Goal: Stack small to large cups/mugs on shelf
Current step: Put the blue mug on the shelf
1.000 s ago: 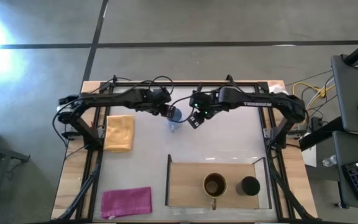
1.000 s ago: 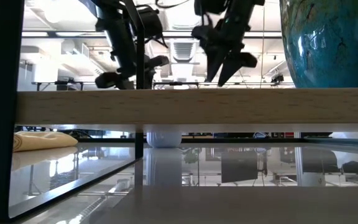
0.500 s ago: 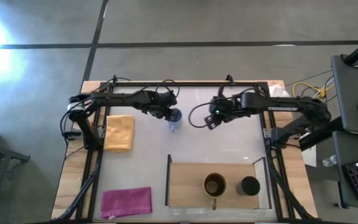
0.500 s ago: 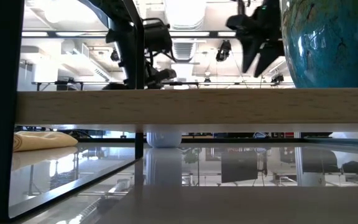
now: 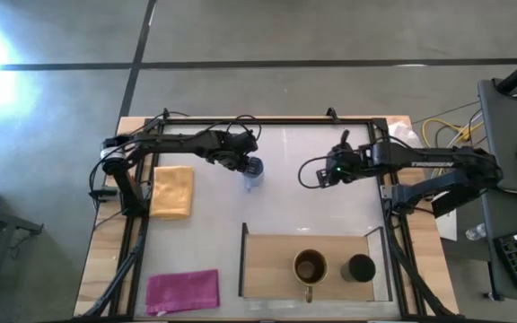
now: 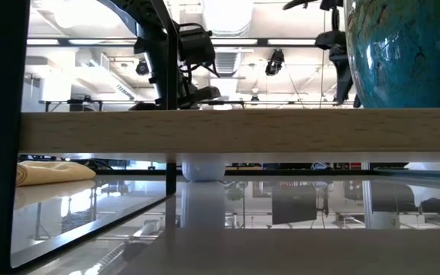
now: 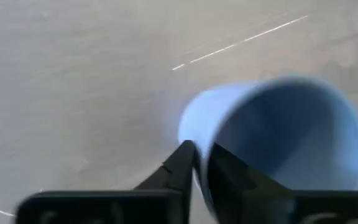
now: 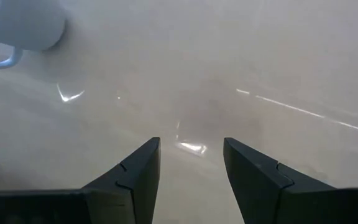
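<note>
The counter [image 5: 321, 215] is a pale, glossy sheet inside a dark metal frame with raw wood at its edges, standing on a grey concrete floor crossed by dark seams; the low view looks past it into a bright hall with ceiling lights.

The left hand [image 5: 248, 163] is closed on the rim of the light blue mug [image 5: 253, 168], one finger inside the lip and one outside, as the left wrist view shows [image 7: 272, 137]. The mug is smooth and round-walled, and from that view it seems tilted, though the blur makes this hard to be sure of. Just past this hand, toward the shelf [image 5: 267, 265], the mug's handle sticks out. A folded yellow cloth [image 5: 171, 191] lies back along the left arm, and a pink cloth [image 5: 182, 291] well beyond it at the counter's near edge.

The right hand [image 5: 327, 172] hangs with its fingers spread apart over bare counter. Since half a second ago it has drawn back toward the right edge, farther from the mug, while the left hand has barely shifted.

On the light wooden shelf, well away from both hands, stand the brown mug [image 5: 309, 266] with its yellowish handle and the black cup [image 5: 360, 267], side by side.
</note>
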`<state>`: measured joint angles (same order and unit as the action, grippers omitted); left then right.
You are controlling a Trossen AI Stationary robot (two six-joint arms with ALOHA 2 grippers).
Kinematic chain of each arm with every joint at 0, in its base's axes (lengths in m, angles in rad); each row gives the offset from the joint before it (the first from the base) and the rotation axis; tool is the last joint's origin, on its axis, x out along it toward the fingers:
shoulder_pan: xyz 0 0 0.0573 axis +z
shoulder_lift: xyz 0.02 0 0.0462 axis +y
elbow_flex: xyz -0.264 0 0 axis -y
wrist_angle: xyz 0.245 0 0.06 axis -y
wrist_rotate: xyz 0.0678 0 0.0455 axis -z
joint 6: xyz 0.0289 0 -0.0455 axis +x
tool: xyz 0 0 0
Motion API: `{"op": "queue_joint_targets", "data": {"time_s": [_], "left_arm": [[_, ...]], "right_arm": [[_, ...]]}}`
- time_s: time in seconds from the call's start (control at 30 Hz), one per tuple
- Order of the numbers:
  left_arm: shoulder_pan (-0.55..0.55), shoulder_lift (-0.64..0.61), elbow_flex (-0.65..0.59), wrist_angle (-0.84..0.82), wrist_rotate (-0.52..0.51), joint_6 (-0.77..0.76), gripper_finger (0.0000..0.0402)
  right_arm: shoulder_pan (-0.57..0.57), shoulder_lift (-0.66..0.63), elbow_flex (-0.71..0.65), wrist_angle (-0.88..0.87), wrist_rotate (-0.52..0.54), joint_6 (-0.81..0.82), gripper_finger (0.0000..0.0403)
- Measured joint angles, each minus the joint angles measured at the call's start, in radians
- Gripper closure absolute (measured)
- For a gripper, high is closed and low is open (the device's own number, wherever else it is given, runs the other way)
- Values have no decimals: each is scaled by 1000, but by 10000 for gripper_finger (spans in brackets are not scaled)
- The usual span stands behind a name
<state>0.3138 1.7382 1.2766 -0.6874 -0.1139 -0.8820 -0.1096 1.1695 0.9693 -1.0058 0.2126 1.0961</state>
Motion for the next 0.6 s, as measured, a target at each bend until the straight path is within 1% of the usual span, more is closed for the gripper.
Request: {"op": "queue_joint_targets", "data": {"time_s": [0.03, 0.1, 0.43, 0.53, 0.6], "left_arm": [[0, 0, -1, 7, 0, 0, 387], [-1, 6, -3, 19, 3, -1, 395], [-19, 13, 7, 7, 15, -1, 400], [-36, -5, 55, -23, 10, -8, 400], [-50, -16, 105, -71, 2, -10, 401]], "right_arm": [[5, -8, -8, 3, 0, 9, 234], [15, -23, -23, 10, 0, 22, 234], [67, -36, -35, 32, 2, 40, 234], [94, -36, -32, 30, 21, 55, 234], [113, -38, -30, 30, 32, 57, 234]]}}
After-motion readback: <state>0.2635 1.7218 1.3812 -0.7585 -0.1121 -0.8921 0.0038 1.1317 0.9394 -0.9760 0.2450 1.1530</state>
